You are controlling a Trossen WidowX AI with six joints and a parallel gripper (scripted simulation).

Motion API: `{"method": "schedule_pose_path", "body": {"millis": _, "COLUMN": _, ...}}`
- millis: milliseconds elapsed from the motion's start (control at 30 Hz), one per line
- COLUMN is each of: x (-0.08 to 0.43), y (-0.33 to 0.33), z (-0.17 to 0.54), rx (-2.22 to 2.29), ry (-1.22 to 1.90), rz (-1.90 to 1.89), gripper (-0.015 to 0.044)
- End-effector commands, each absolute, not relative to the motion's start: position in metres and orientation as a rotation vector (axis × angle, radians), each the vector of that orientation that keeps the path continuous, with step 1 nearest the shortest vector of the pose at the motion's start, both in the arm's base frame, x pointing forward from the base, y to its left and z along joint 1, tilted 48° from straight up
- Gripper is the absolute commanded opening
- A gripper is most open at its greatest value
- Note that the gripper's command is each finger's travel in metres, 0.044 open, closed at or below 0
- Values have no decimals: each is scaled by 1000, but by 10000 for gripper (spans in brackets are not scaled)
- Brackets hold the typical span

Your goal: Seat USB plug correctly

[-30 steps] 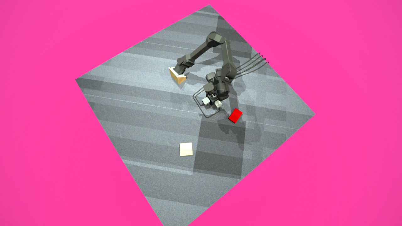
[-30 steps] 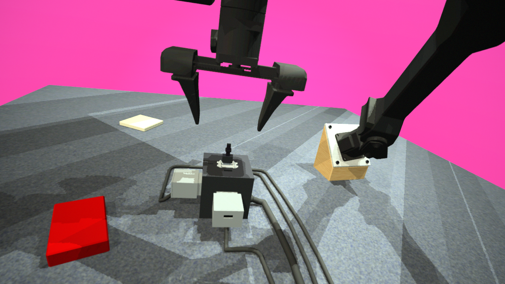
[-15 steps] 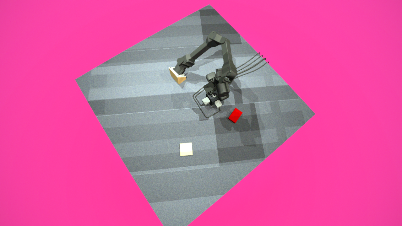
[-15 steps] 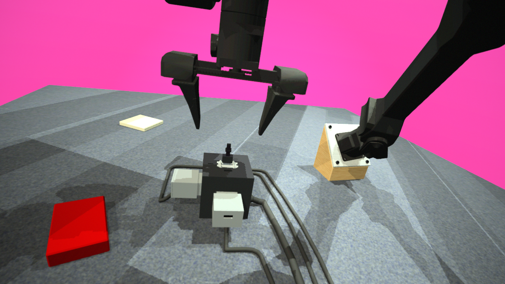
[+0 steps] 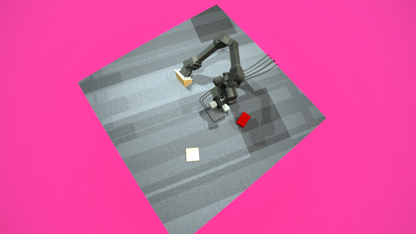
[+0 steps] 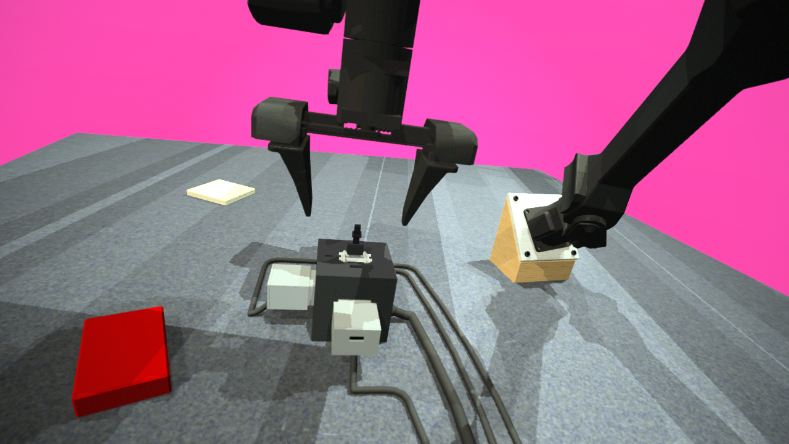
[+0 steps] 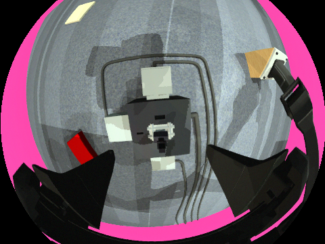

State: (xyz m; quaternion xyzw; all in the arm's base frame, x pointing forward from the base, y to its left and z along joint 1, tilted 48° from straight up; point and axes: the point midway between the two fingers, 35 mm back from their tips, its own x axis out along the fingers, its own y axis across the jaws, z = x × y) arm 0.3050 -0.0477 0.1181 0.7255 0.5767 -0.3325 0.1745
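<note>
Top view hides most of the dark grey power cube [image 5: 216, 100] under my wrist, so the small black USB plug [image 6: 357, 233] is seen better from the exterior view: it stands upright in the white-framed socket [image 6: 354, 256] on the cube's top face, only partway in. My gripper [image 6: 357, 216] hangs above it with jaws wide apart and nothing between them. Which way the plug faces I cannot make out.
</note>
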Motion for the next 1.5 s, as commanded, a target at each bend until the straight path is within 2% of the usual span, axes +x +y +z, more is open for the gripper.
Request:
{"method": "schedule_pose_path", "body": {"millis": 0, "x": 305, "y": -42, "z": 114, "rx": 2064, "ry": 1642, "rz": -944, "gripper": 440}}
{"method": "schedule_pose_path", "body": {"millis": 433, "x": 306, "y": -37, "z": 110, "rx": 2064, "ry": 1642, "rz": -944, "gripper": 440}}
{"method": "schedule_pose_path", "body": {"millis": 1000, "x": 306, "y": -39, "z": 111, "rx": 2055, "ry": 1638, "rz": -942, "gripper": 0}}
{"method": "schedule_pose_path", "body": {"millis": 1467, "x": 306, "y": -39, "z": 111, "rx": 2055, "ry": 1638, "rz": -942, "gripper": 0}}
